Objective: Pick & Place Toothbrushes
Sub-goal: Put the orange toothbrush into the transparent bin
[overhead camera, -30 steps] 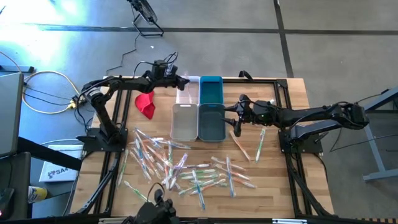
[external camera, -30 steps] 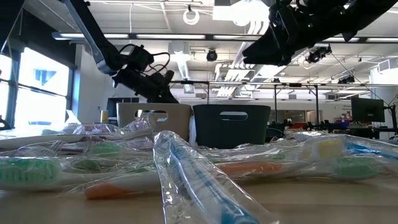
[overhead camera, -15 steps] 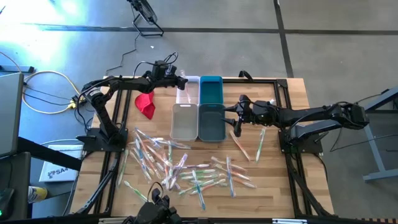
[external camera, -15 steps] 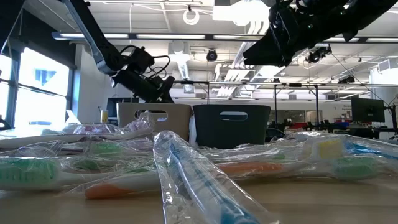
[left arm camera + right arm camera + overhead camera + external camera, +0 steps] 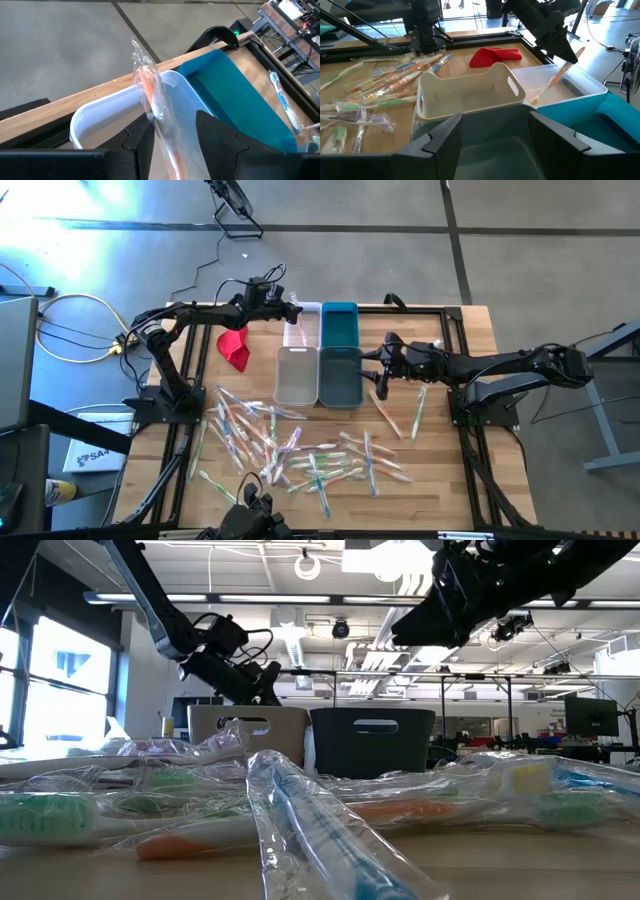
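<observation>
Your left claw [image 5: 172,137], fingers parted, releases an orange toothbrush [image 5: 150,90] over the far white bin [image 5: 105,112]; right claw [image 5: 492,132] waits wide. Dozens of toothbrushes [image 5: 290,445] remain on the surface [image 5: 440,470].

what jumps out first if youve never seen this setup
The sprawl of wrapped toothbrushes across the table's near half. Then the left gripper at the far edge, an orange toothbrush between its jaws, tip down in the clear white bin, with a red cloth nearby. The right gripper hovers over the dark bin.
</observation>
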`<action>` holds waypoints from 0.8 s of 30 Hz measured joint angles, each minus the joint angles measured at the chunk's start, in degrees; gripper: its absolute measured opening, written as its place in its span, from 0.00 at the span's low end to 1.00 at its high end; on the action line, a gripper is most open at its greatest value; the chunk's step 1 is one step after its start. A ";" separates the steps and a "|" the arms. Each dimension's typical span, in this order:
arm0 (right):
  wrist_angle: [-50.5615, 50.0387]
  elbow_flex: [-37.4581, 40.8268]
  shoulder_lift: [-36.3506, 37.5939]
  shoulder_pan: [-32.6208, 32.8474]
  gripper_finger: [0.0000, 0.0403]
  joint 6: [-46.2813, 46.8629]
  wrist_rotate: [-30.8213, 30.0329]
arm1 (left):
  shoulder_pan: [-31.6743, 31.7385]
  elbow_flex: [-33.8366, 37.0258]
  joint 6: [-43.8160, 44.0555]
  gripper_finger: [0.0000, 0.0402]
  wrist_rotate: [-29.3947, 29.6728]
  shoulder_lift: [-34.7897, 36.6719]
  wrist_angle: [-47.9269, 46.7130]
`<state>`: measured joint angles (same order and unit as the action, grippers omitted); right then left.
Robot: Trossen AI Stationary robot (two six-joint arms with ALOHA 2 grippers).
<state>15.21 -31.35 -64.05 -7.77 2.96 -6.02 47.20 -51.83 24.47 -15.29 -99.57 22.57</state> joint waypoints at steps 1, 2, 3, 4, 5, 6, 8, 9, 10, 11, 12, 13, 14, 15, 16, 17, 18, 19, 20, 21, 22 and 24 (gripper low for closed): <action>-0.39 0.00 0.00 0.01 0.54 0.02 -0.01 | -0.02 0.00 -0.02 0.35 0.00 0.00 0.00; -0.72 0.00 0.00 0.00 0.54 0.00 0.00 | -0.04 0.00 -0.20 0.35 -0.02 0.00 -0.02; -1.13 0.00 0.00 0.02 0.54 -0.06 -0.02 | -0.04 0.00 -0.22 0.35 -0.04 0.00 -0.06; -1.56 0.00 0.00 0.02 0.54 -0.12 -0.02 | -0.04 0.00 -0.22 0.35 -0.04 0.00 -0.23; -1.77 0.00 -0.02 0.00 0.54 -0.15 -0.01 | -0.04 0.00 -0.22 0.35 -0.07 0.00 -0.39; -1.79 0.00 -0.02 0.00 0.54 -0.16 -0.01 | -0.04 0.00 -0.23 0.35 -0.12 0.00 -0.30; -1.77 0.00 -0.02 0.00 0.54 -0.18 0.00 | -0.04 0.02 -0.24 0.35 -0.17 0.02 0.12; -1.76 0.00 -0.02 0.00 0.54 -0.18 0.00 | -0.04 0.02 -0.26 0.35 -0.17 0.02 0.15; -1.76 0.00 -0.02 0.00 0.54 -0.18 0.00 | -0.04 0.02 -0.26 0.35 -0.17 0.02 0.00; -1.76 0.00 -0.02 0.00 0.54 -0.18 0.00 | -0.04 0.02 -0.26 0.35 -0.17 0.02 -0.07; -1.76 0.00 -0.02 0.00 0.54 -0.20 0.00 | -0.04 0.02 -0.29 0.35 -0.17 0.02 -0.02; -1.76 0.00 -0.02 0.00 0.54 -0.20 0.00 | -0.04 0.02 -0.32 0.35 -0.17 0.02 0.00; -1.76 0.00 -0.02 0.00 0.54 -0.20 0.00 | -0.04 0.02 -0.35 0.35 -0.17 0.02 0.00; -1.76 0.00 -0.02 0.00 0.54 -0.20 0.00 | -0.04 0.03 -0.37 0.35 -0.17 0.02 -0.04; -1.76 0.00 -0.02 0.00 0.54 -0.20 0.00 | -0.04 0.02 -0.37 0.35 -0.17 0.02 -0.03; -1.76 0.00 -0.02 0.00 0.54 -0.20 0.00 | -0.04 0.02 -0.37 0.35 -0.17 0.02 0.00; -1.76 0.00 -0.02 0.00 0.54 -0.20 0.00 | -0.04 0.02 -0.37 0.35 -0.15 0.02 0.00; -1.76 0.00 -0.02 0.00 0.54 -0.20 0.00 | -0.04 0.02 -0.37 0.35 -0.15 0.02 -0.02; -1.76 0.00 -0.02 0.00 0.54 -0.20 -0.02 | -0.04 0.02 -0.36 0.35 -0.15 0.02 -0.01; -1.76 0.00 -0.02 0.00 0.54 -0.20 0.00 | -0.04 0.02 -0.34 0.35 -0.15 0.02 0.01; -1.76 0.00 -0.02 0.00 0.54 -0.20 0.00 | -0.04 0.02 -0.23 0.35 -0.15 0.02 0.02; -1.76 0.00 -0.02 0.00 0.54 -0.20 -0.01 | -0.04 0.02 -0.22 0.35 -0.13 0.02 -0.02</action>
<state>13.45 -31.35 -64.07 -7.77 2.76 -6.03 47.16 -51.81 24.25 -15.42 -99.55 22.55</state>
